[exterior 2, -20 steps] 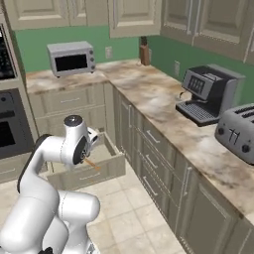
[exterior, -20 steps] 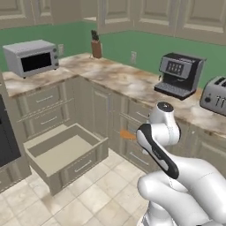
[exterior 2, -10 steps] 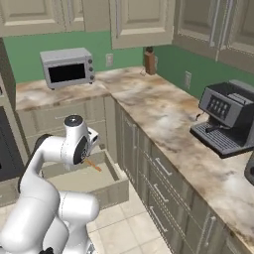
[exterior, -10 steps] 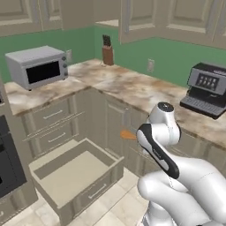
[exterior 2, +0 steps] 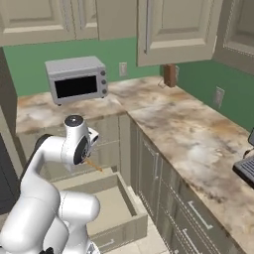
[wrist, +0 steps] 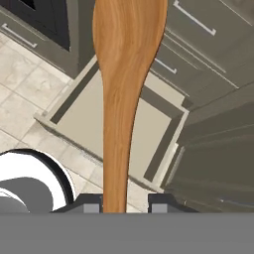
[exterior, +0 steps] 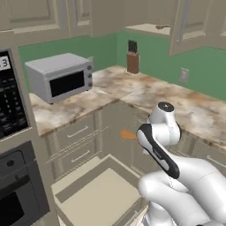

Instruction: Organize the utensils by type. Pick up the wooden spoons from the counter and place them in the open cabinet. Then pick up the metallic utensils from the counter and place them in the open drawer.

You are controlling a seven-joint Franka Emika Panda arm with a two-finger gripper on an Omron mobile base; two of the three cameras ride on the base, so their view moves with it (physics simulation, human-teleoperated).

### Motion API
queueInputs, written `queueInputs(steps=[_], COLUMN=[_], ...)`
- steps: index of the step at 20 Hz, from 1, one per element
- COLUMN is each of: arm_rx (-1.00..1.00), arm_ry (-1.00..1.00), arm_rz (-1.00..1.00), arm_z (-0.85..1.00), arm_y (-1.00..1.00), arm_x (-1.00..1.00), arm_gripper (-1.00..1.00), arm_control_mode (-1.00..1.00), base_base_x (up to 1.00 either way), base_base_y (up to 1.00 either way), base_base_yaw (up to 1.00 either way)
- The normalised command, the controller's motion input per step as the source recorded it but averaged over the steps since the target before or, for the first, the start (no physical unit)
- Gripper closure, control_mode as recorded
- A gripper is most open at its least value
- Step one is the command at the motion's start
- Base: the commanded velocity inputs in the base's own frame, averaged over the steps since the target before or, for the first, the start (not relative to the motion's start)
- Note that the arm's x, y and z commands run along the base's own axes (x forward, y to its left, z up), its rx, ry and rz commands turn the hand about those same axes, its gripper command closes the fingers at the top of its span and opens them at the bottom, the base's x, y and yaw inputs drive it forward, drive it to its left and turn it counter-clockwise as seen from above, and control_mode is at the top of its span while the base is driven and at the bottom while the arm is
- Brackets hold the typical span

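- One grey microwave [exterior: 59, 77] and a knife block [exterior: 132, 63] sit on your marbled counter [exterior: 145, 95], well apart from the arm; nothing's between the hand and the open drawer [wrist: 99, 116].
- Your gripper [wrist: 126, 204] is clamped on a wooden spoon [wrist: 124, 74], bowl sticking out past the fingertips, up in the air above the drawer.
- Spoon's smooth orange-brown wood with visible grain; drawer is flat, plain tan inside.

Orange-brown grained wooden spoon [wrist: 124, 74], beige plain drawer [wrist: 94, 116], beige-brown marbled counter [exterior 2: 173, 124], green wall [exterior: 92, 46].
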Motion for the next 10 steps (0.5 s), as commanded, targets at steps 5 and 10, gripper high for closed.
queueInputs(steps=[5,10], arm_rx=[0.0,0.0], arm_ry=[0.0,0.0], arm_rz=[0.0,0.0], arm_z=[0.0,0.0], arm_y=[0.0,0.0], arm_x=[0.0,0.0], arm_gripper=[1.0,1.0], arm_control_mode=[1.0,1.0], base_base_x=[1.0,1.0], base_base_y=[0.35,0.06], base_base_yaw=[0.06,0.0])
